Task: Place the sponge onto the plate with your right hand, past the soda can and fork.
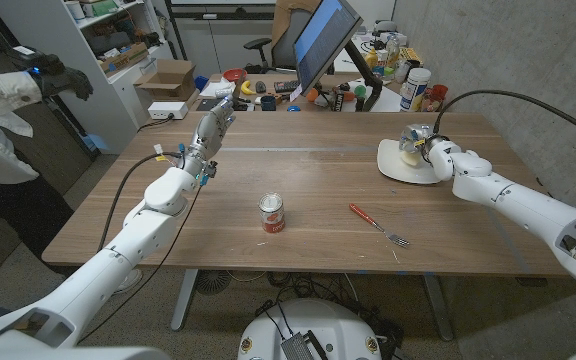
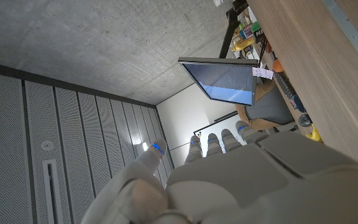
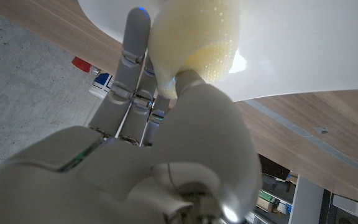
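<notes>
One pale yellow soft sponge (image 3: 194,43) is pinched by the right hand (image 1: 420,141) over the white square plate (image 1: 396,164); nothing is held by the raised left hand (image 1: 211,130), fingers extended.

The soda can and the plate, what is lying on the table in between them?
A fork with a red handle lies between the soda can and the plate, on the bare wood. The head view shows it.

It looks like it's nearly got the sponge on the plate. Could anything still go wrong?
Possibly. The right robot hand grips the sponge over the plate; if it sticks to the fingers on release, it might lift off again. The plate sits near the table's far right side, so a nudge could shift it.
</notes>
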